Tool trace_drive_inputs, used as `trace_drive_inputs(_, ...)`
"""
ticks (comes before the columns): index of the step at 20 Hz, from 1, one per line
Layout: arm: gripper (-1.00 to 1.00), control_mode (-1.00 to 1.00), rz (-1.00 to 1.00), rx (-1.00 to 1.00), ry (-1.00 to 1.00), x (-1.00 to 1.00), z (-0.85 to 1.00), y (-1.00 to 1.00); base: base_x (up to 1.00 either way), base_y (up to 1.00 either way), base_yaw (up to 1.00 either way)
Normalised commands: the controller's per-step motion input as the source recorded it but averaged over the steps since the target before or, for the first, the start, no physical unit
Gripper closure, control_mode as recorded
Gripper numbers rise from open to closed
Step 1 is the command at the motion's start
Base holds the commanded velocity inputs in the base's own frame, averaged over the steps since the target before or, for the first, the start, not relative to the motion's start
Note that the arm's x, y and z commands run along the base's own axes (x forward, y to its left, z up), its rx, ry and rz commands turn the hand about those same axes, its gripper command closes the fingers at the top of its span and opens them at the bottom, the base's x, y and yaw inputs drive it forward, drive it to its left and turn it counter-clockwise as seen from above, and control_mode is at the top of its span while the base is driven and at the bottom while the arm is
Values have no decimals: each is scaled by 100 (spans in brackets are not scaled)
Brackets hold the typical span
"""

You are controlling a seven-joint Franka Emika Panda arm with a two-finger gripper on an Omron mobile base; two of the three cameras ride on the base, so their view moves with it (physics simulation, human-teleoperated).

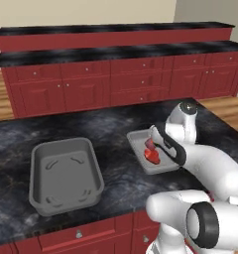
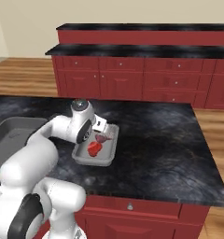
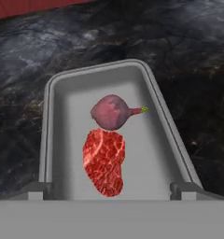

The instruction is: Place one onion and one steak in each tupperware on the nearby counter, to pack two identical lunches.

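Your hand [image 3: 107, 193] hangs just above the near end of the small light-grey tupperware [image 3: 53, 116], with both fingertips [image 3: 35, 191] spread almost as wide as the container and nothing between them. Inside it, the purplish-pink onion [image 3: 113, 112] and the bright red steak [image 3: 104, 161] lie touching, so this lunch looks packed. The larger, darker tupperware [image 1: 41, 163] sits well apart on the black table [image 2: 170, 140], and from here it appears to hold nothing.

Expect the onion to be light, firm and smooth: it will likely roll, so close on its widest girth, not on the stem tip. The steak is probably soft, thin and slick, so take it across its narrow width, pressing low toward the floor.
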Motion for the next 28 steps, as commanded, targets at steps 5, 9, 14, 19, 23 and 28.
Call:
trace_drive_inputs(5, -100, 100, 0, 0, 0, 0, 0, 0, -100, 1, 9)
trace_drive_inputs(9, -100, 100, 0, 0, 0, 0, 0, 0, -100, -20, 1)
trace_drive_inputs(14, -100, 100, 0, 0, 0, 0, 0, 0, -94, -84, -16)
trace_drive_inputs(19, -100, 100, 0, 0, 0, 0, 0, 0, -61, -78, -40)
trace_drive_inputs(23, -100, 100, 0, 0, 0, 0, 0, 0, -34, -55, -52)
trace_drive_inputs(28, -100, 100, 0, 0, 0, 0, 0, 0, -5, -49, -57)
